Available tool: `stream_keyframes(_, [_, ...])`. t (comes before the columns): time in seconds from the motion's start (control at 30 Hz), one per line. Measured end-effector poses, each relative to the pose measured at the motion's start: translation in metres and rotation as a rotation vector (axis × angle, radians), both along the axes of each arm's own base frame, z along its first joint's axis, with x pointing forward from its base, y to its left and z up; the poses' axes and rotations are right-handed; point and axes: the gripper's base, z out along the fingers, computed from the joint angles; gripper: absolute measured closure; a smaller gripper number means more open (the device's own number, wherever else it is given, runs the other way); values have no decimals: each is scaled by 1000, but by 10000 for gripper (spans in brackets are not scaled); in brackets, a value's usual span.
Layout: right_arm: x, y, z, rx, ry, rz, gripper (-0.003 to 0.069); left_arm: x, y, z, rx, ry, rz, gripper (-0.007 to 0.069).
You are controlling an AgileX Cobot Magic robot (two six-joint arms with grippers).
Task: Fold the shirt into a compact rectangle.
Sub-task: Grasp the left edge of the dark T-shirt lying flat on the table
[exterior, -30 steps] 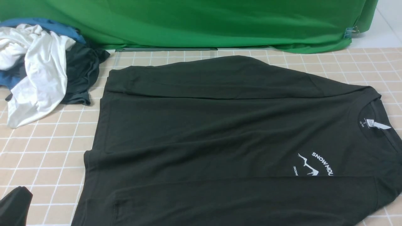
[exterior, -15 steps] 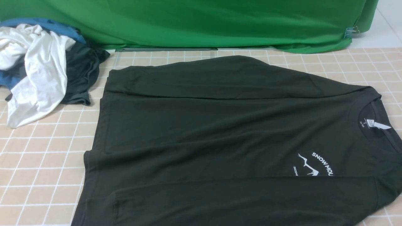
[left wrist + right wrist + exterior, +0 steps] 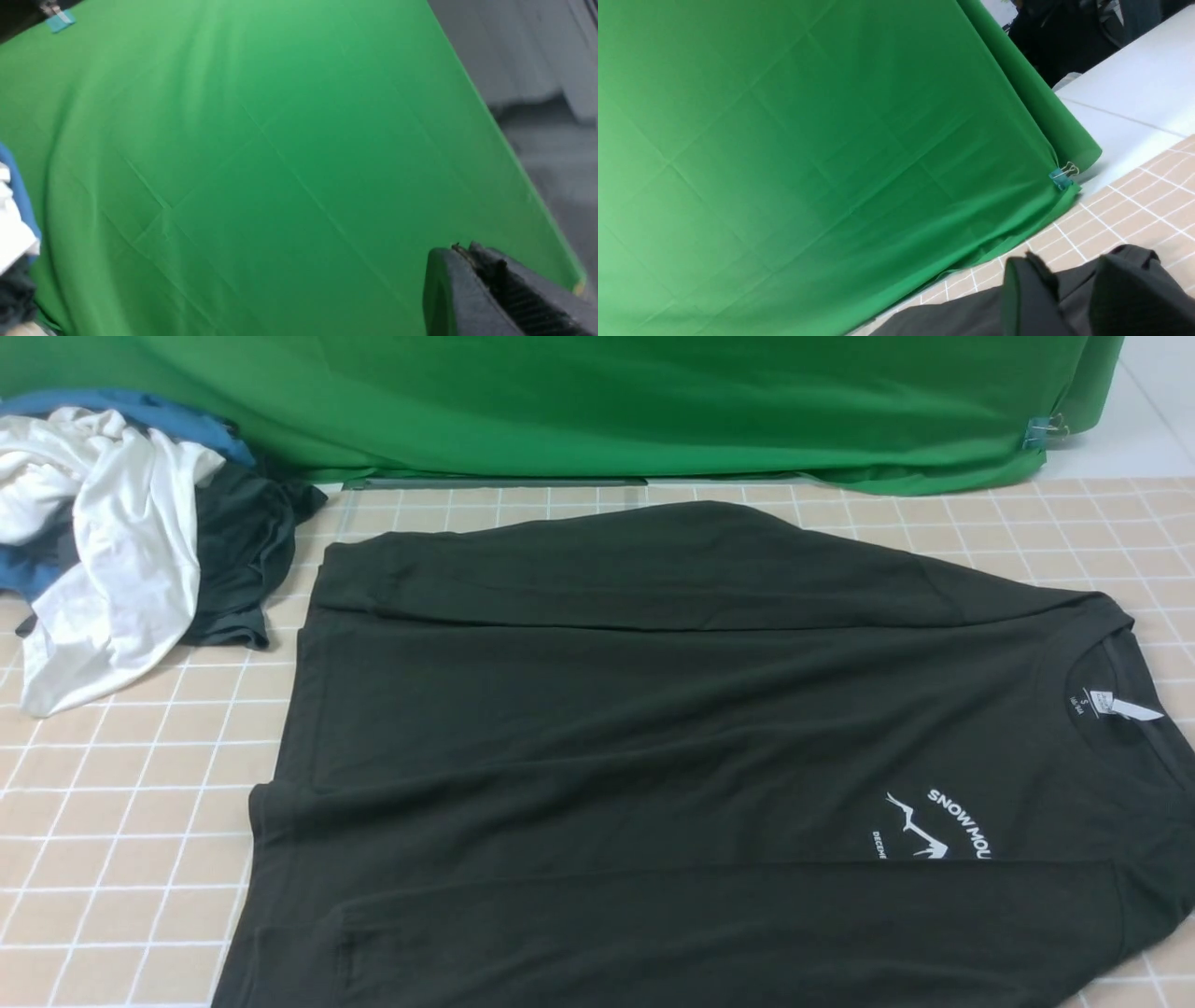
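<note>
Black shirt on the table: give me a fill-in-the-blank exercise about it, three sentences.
1. The shirt carries a chest print coloured ____.
2. Its collar lies toward the robot's ____ side.
3. The backdrop beyond it is ____.
Missing words: white; right; green.
</note>
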Motion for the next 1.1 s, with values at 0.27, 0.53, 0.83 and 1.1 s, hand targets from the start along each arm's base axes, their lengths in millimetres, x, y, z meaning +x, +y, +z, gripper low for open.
stream_keyframes(0.27, [-11, -2, 40, 10, -245, -17, 510, -14, -2, 23, 96, -250, 43, 611])
stream_keyframes(0.53, [-5, 11, 176, -362, 19, 87, 619, 10, -7, 124, 203, 258, -3, 611])
stream_keyframes(0.83, [81, 32, 161, -633, 768, 428, 614, 115, -19, 92, 476, 1374, -353, 611])
stream_keyframes(1.1, [93, 50, 109, -585, 905, 614, 613, 143, -24, -15, 527, 1720, -499, 613])
